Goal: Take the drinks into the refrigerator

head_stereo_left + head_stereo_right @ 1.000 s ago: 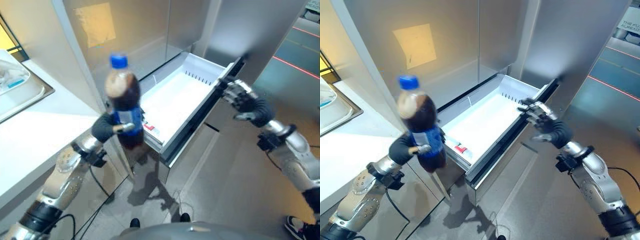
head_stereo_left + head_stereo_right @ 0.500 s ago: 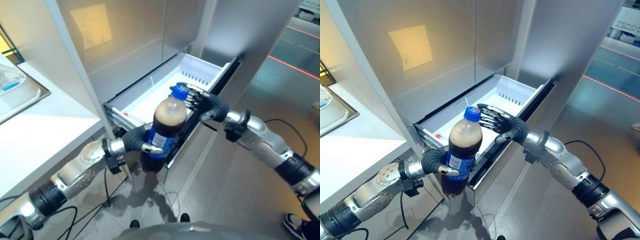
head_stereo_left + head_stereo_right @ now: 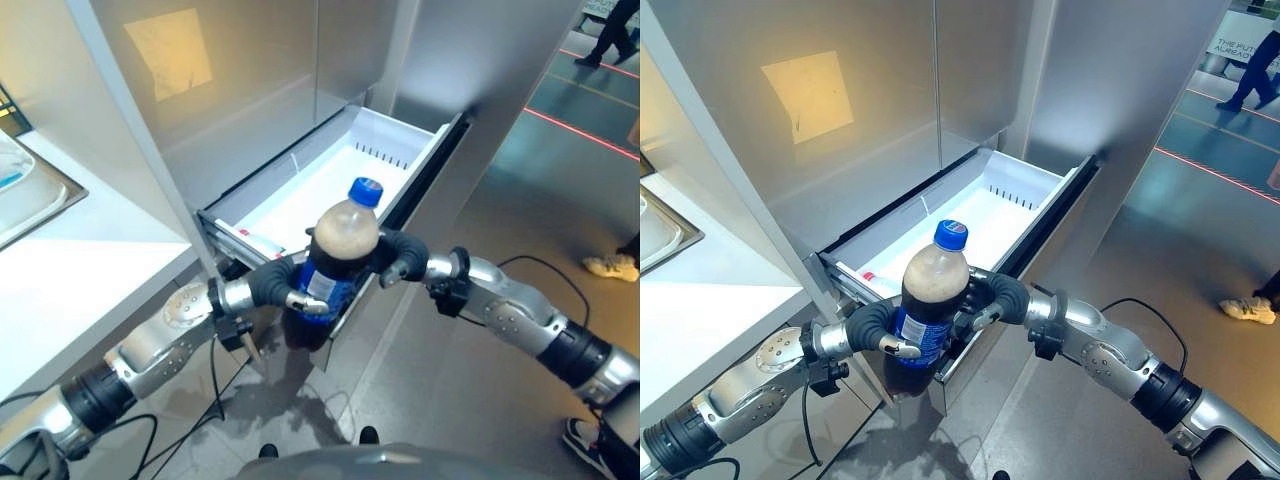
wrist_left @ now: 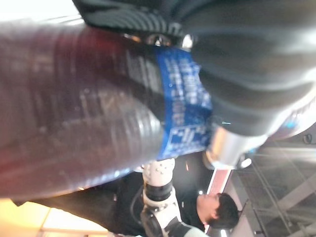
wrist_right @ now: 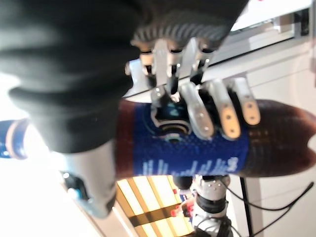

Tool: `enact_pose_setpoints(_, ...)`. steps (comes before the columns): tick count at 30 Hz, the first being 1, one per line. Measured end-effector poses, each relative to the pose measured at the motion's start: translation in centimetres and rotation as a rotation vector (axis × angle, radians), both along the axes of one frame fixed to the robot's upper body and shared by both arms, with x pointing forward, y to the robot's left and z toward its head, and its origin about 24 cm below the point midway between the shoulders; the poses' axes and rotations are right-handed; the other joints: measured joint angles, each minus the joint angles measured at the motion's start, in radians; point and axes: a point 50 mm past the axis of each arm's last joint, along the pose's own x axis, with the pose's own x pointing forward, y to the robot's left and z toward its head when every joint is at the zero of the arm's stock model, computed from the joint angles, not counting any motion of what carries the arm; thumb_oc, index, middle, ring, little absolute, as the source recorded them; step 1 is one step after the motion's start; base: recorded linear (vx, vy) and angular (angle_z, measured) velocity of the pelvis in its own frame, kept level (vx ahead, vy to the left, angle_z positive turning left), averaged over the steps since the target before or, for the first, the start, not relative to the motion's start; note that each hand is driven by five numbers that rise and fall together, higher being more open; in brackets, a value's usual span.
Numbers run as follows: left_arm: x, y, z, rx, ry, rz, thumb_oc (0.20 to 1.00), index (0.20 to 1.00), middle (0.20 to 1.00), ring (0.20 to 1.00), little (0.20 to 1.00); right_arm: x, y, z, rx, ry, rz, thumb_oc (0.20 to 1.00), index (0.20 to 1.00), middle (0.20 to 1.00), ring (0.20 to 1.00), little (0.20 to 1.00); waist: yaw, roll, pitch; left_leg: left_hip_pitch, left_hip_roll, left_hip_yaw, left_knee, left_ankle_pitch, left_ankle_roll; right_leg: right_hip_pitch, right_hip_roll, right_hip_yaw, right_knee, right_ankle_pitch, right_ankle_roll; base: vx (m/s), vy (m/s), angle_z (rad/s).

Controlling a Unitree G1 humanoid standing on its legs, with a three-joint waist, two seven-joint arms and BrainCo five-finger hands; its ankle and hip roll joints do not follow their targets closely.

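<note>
Fingers (image 5: 217,111) of the right hand (image 3: 398,257) are open beside the blue label of the cola bottle (image 3: 335,265). The left hand (image 3: 275,285) clasps the label, thumb forward. The bottle stands upright above the front edge of the open refrigerator drawer (image 3: 400,150). Its base is visible below the left hand. A small item lies in the drawer's near corner, too small to identify.

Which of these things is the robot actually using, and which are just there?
In use:
cola bottle, held upright
left hand, curled round it
right hand, open beside its label
open refrigerator drawer

Just there:
white counter
sink
small item in the drawer
</note>
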Motion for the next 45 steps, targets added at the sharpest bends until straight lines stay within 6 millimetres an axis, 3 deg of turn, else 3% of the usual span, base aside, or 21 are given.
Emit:
enact_pose_setpoints(14, -0.2, -0.1, -0.1, 0.006, 0.001, -0.026, 0.200, 0.200, 0.200, 0.200, 0.200, -0.3, -0.2, 0.3, -0.018, 0.022, 0.025, 1.000, 1.000, 1.000, 1.000, 1.000, 0.006, 0.000, 0.000, 0.001, 0.000, -0.002, 0.000, 0.000, 0.000, 0.001, 0.000, -0.002, 0.000, 0.000, 0.000, 0.00, 0.000, 0.00)
enact_pose_setpoints(45, 0.2, -0.9, 0.1, -0.095, -0.022, 0.023, 0.200, 0.200, 0.200, 0.200, 0.200, 0.1, 3.1, 0.1, 0.184, 0.053, -0.019, 1.000, 1.000, 1.000, 1.000, 1.000, 0.029, 0.018, -0.023, 0.016, -0.001, -0.007, 0.000, 0.000, 0.000, 0.014, 0.000, 0.000, 0.000, 0.002, -0.002, 0.00, 0.000, 0.00)
